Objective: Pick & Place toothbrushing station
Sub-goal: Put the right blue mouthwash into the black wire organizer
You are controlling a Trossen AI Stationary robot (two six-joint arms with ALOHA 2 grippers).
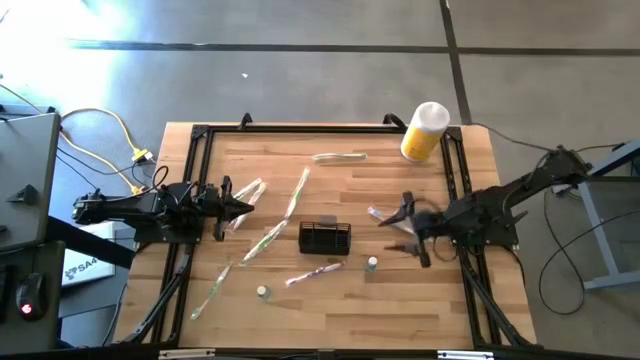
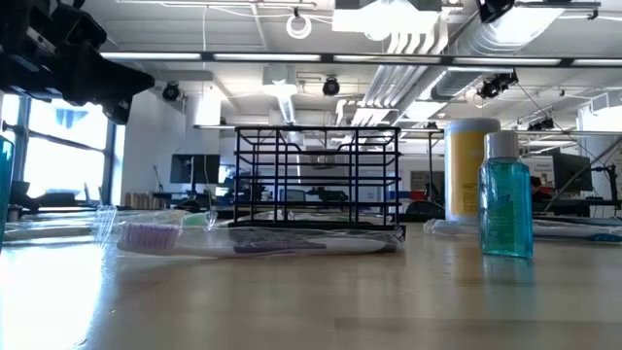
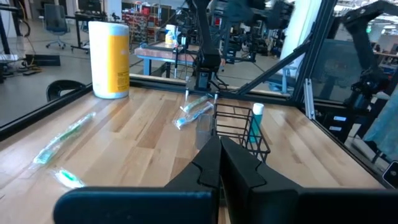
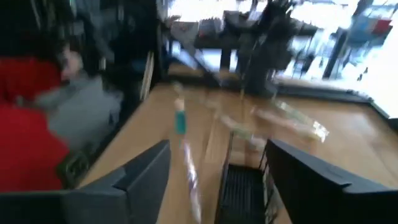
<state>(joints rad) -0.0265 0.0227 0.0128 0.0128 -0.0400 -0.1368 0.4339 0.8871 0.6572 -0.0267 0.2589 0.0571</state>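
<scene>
Black wire toothbrushing station (image 1: 325, 237) sits mid-counter (image 1: 340, 190), between both arms.
You should find it light, rigid and open-meshed: pinch one thin top wall. Right tool (image 1: 400, 228) is spread wide beside it; left tool (image 1: 243, 207) is closed, empty.

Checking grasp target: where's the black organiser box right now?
High view: the toothbrushing station sits upright near the table's centre, between both arms, closer to the open right gripper. A wrapped toothbrush lies just in front.

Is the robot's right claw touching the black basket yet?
Apart. In the high view, bare wood shows between the right gripper and the basket; its fingers are open.
</scene>
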